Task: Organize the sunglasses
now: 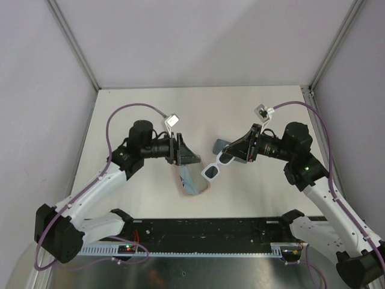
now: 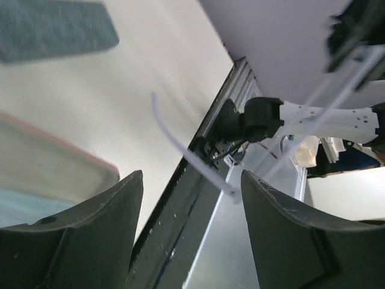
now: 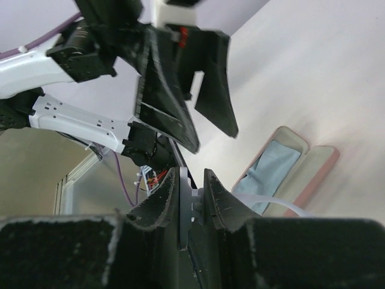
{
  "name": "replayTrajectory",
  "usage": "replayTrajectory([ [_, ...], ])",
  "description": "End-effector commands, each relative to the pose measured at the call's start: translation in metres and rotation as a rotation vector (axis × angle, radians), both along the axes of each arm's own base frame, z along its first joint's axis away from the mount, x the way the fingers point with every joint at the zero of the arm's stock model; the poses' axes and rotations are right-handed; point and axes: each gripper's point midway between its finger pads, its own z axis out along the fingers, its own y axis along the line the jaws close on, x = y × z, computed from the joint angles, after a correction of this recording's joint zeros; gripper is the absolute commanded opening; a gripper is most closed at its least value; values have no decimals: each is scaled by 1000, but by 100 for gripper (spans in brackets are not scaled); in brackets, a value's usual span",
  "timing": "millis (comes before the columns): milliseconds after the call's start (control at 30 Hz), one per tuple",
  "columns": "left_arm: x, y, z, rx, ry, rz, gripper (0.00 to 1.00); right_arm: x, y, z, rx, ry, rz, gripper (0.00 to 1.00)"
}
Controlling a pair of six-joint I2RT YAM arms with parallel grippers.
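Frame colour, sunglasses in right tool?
White; the white-framed sunglasses with dark lenses show best in the top external view.

The top view looks down from above the near edge over the whole worktop (image 1: 120, 120). Both wrist views sit close behind their jaws, tilted. All three share the pink case (image 3: 319, 165).

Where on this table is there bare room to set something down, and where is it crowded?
Crowded: the middle, where left gripper, open pink case, right gripper, its white sunglasses and grey-blue case bunch. Bare: the far strip of the table between them and back wall; the near-right patch between sunglasses and right arm.
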Motion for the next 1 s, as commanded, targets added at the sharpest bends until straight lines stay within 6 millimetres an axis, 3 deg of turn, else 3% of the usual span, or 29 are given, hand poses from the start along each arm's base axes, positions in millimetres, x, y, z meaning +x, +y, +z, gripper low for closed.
replayTrajectory([
  [0,-6,0,-19,3,135,6,71,-9,-1,32,41,-127,32,0],
  [100,-11,0,-35,19,207,4,73,-8,-3,36,25,-156,27,0],
  [333,-29,-8,-49,-30,393,-83,83,-16,-1,46,34,-227,59,0],
  [500,-28,-18,-39,-169,496,-90,98,-29,7,53,44,-304,111,0],
  [967,-13,-43,12,-362,592,-132,100,-41,17,50,30,-365,168,0],
])
